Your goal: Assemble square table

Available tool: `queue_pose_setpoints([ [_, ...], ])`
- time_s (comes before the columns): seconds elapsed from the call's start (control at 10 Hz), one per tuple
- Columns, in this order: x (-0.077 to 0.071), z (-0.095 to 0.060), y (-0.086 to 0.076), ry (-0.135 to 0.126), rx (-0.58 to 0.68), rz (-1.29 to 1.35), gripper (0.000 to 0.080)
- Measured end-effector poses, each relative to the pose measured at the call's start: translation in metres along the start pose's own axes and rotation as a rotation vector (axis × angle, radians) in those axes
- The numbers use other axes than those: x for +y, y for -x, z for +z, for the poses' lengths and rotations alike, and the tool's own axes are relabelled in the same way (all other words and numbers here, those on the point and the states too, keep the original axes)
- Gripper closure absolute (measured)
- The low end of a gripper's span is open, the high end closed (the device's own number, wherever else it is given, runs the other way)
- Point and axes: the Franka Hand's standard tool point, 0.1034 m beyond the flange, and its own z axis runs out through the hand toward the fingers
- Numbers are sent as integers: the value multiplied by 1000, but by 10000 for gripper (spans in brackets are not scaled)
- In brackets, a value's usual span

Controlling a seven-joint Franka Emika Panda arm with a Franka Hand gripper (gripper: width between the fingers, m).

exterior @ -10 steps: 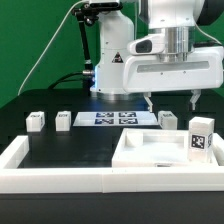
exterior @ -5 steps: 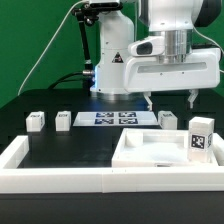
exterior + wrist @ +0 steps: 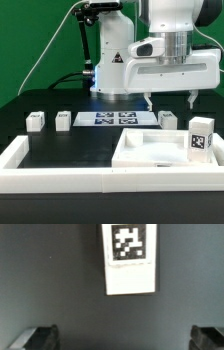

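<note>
The white square tabletop [image 3: 150, 150] lies at the exterior view's right, against the border wall, with one tagged leg [image 3: 202, 138] standing on it. Three short white legs lie on the dark table: one [image 3: 36, 121] at the left, one [image 3: 63, 119] beside it, and one [image 3: 168, 119] at the right of the marker board. My gripper [image 3: 170, 100] hangs open and empty above that right leg, clear of it. In the wrist view a tagged white leg [image 3: 130, 258] lies ahead of my spread fingertips [image 3: 205, 336], with nothing between them.
The marker board [image 3: 109, 119] lies flat at the table's middle back. A long low white border wall [image 3: 60, 176] runs along the front and sides. The robot's base [image 3: 110, 60] stands behind the board.
</note>
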Motion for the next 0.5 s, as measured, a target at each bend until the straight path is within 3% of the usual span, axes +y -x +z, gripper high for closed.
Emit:
queue_pose_setpoints([
  [0.1, -4, 2, 10, -6, -96, -8, 150],
  [0.5, -2, 11, 17, -11, -368, 26, 150],
])
